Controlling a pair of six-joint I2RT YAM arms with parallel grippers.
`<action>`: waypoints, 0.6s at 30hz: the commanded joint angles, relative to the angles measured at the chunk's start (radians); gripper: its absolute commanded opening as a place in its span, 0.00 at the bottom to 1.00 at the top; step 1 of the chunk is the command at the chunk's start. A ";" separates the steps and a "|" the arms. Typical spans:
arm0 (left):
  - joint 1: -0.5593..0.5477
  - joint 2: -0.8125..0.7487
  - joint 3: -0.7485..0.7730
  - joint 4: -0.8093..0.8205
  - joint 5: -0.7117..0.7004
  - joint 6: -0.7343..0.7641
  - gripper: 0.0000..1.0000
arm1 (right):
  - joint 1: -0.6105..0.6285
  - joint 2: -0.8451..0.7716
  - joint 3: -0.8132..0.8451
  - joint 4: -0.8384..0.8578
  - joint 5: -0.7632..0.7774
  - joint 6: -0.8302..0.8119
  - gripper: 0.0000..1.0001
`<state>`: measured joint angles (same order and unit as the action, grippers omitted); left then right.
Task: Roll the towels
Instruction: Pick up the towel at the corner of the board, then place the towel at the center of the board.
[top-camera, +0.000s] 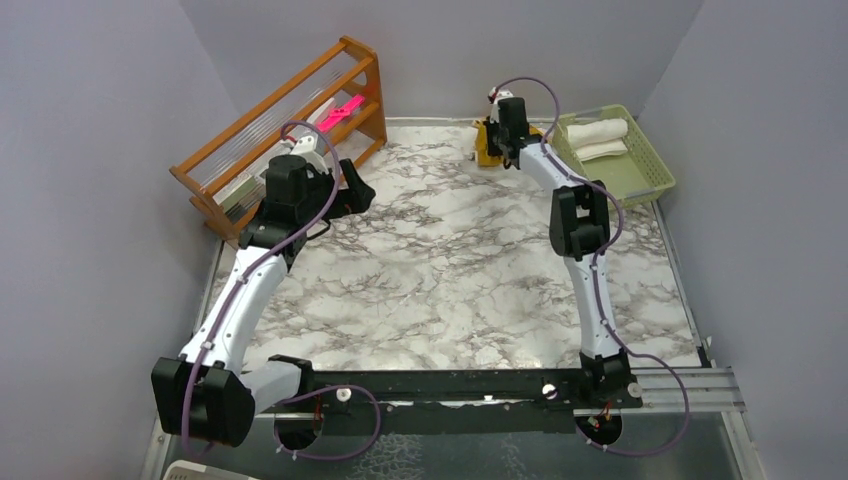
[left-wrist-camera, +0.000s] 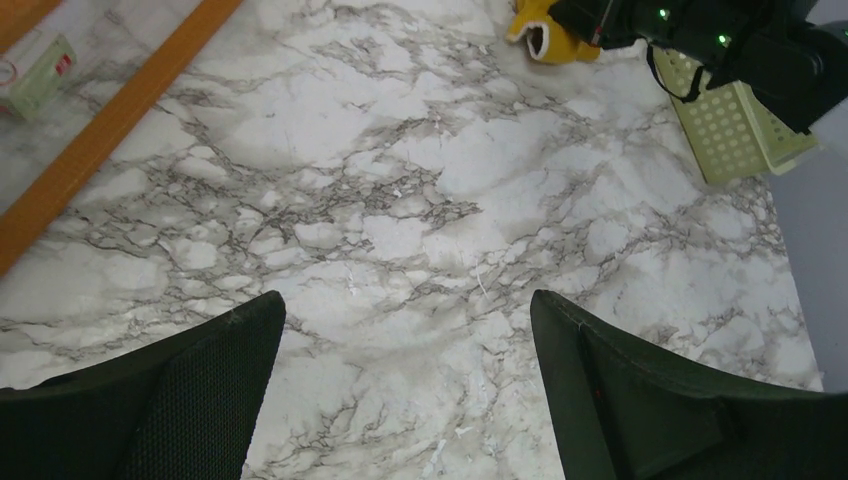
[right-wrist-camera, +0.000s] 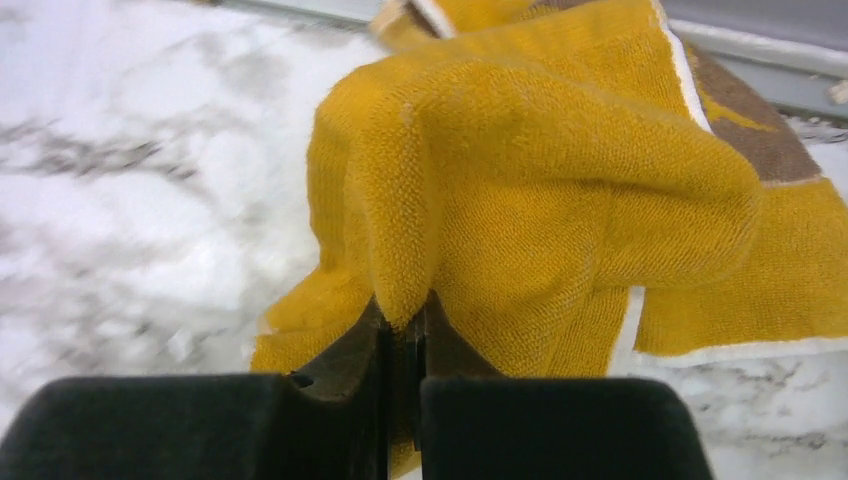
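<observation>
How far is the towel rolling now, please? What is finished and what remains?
Done, it seems: the cream-white towel lies rolled in the green basket. In hand: the right gripper is shut on a fold of the mustard-yellow towel, which is crumpled, not rolled. Left: rolling that towel. The left gripper is open, holding nothing.
</observation>
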<state>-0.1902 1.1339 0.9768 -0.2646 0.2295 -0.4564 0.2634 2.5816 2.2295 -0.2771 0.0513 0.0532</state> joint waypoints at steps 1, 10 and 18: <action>0.024 -0.042 0.089 -0.068 -0.063 0.060 0.96 | 0.083 -0.256 -0.099 0.036 -0.193 0.026 0.01; 0.055 -0.125 0.243 -0.190 -0.166 0.152 0.99 | 0.124 -0.893 -0.612 0.322 -0.610 0.332 0.03; 0.057 -0.140 0.226 -0.221 -0.125 0.178 0.99 | -0.113 -1.175 -1.129 0.343 -0.494 0.455 0.94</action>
<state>-0.1383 0.9905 1.2293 -0.4431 0.0986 -0.3069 0.1947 1.3800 1.3201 0.1238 -0.4774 0.4221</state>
